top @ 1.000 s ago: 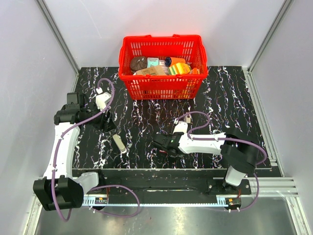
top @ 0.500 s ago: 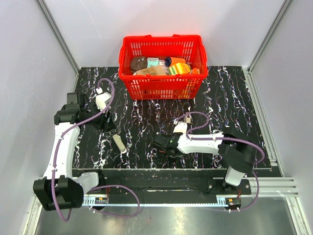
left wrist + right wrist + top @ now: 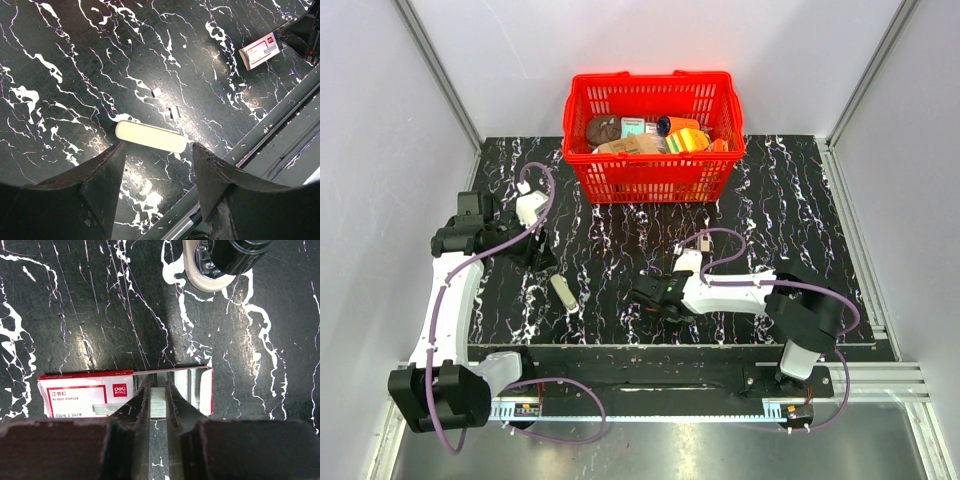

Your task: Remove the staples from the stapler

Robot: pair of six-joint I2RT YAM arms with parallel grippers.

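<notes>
The cream-white stapler (image 3: 150,136) lies flat on the black marbled table, and also shows in the top view (image 3: 563,294). My left gripper (image 3: 156,150) is open, a finger on each side just short of the stapler and not touching it. Two small staple pieces (image 3: 173,112) lie beyond the stapler. My right gripper (image 3: 158,390) is over the open red-and-white staple box (image 3: 85,392). Its fingers (image 3: 142,400) are closed on a strip of staples (image 3: 158,402) in the box's tray. In the top view the right gripper (image 3: 642,295) covers the box.
A red basket (image 3: 650,80) with several items stands at the back centre of the table. The table's front edge and metal rail (image 3: 280,120) run close in front of the stapler. A cream ring with a black round part (image 3: 215,265) sits just beyond the staple box.
My right gripper has crept slightly to the left at the staple box. The left arm has barely shifted. The stapler has not moved.
</notes>
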